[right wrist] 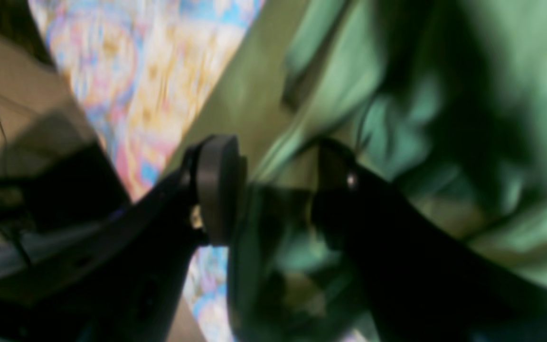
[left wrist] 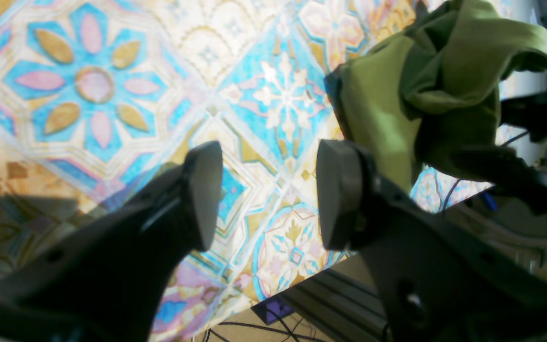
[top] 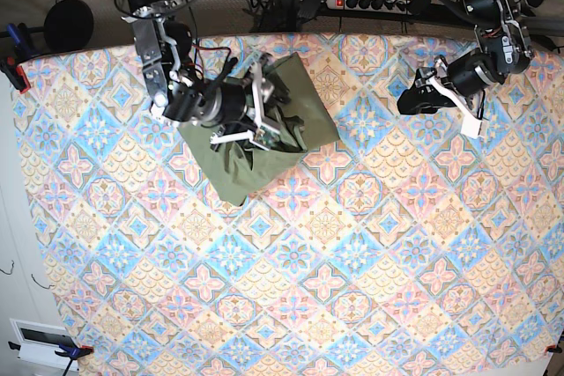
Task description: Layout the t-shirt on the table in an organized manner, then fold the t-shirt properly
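T-shirt [top: 256, 143] lies bunched at 11 o'clock on the surface [top: 352, 288]: soft olive cotton, deeply wrinkled. Right tool [top: 256, 112] over it, pads parted, fabric between them, hold uncertain. Left tool [top: 419, 94] at 2 o'clock, open, empty. Risk: layered folds snagging, dragging the heap off the smooth patterned cloth

I see two black arms on my rig. The left gripper [left wrist: 268, 194] has matte black fingers ending in flat grey oval pads [left wrist: 205, 192], with small screw holes along each finger. The right gripper [right wrist: 273, 190] looks the same, blurred, with one bright screw at about 2 o'clock. From above, both arms show white finger brackets and black cables.
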`<move>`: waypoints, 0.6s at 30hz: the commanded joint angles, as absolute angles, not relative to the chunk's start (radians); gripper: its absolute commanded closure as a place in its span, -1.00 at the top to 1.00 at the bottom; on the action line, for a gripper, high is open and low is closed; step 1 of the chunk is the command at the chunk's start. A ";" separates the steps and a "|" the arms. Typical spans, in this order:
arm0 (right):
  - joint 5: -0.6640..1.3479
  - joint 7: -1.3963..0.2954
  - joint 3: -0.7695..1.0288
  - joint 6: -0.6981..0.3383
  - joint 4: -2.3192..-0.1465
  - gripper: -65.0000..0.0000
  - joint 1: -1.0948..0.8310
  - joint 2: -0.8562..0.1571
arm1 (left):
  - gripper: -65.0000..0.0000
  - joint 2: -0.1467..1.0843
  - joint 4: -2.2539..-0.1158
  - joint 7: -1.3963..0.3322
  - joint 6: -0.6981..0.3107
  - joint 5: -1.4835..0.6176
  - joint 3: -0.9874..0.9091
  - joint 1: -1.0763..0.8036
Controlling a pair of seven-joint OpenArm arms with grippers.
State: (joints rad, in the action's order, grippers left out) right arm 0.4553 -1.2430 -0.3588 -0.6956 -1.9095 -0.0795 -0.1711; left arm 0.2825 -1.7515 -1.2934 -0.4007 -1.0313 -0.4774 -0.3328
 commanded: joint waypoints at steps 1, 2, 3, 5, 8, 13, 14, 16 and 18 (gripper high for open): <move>0.473 -1.211 -0.344 -0.698 -1.951 -0.18 -0.054 -0.188 | -0.02 0.295 -1.765 -1.279 -0.406 -1.052 -0.481 -0.329; 0.473 -1.211 -0.331 -0.698 -1.962 -0.18 -0.054 -0.205 | -0.02 0.295 -1.765 -1.279 -0.406 -1.052 -0.481 -0.329; 0.473 -1.211 -0.314 -0.698 -1.968 -0.18 -0.059 -0.216 | -0.02 0.295 -1.765 -1.279 -0.406 -1.052 -0.481 -0.329; 0.475 -1.208 -0.275 -0.698 -1.969 -0.18 -0.116 -0.223 | -0.02 0.295 -1.765 -1.279 -0.406 -1.052 -0.481 -0.329; 0.476 -1.205 -0.186 -0.698 -1.972 -0.18 -0.165 -0.225 | -0.02 0.295 -1.765 -1.279 -0.406 -1.052 -0.481 -0.329; 0.476 -1.205 -0.111 -0.698 -1.966 -0.27 -0.119 -0.225 | -0.02 0.295 -1.765 -1.279 -0.406 -1.052 -0.481 -0.329; 0.478 -1.205 -0.099 -0.698 -1.966 -0.34 -0.104 -0.225 | -0.02 0.295 -1.765 -1.279 -0.406 -1.052 -0.481 -0.329; 0.478 -1.205 -0.071 -0.698 -1.963 -0.47 -0.091 -0.225 | -0.02 0.295 -1.765 -1.279 -0.406 -1.052 -0.481 -0.329; 0.478 -1.202 -0.048 -0.698 -1.954 -0.55 -0.077 -0.225 | -0.02 0.295 -1.765 -1.279 -0.406 -1.052 -0.481 -0.329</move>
State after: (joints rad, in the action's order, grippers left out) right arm 0.4713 -1.2243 -0.0586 -0.7029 -1.9408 -0.1028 -0.2157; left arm 0.2825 -1.7508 -1.2911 -0.4004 -1.0306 -0.4774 -0.3325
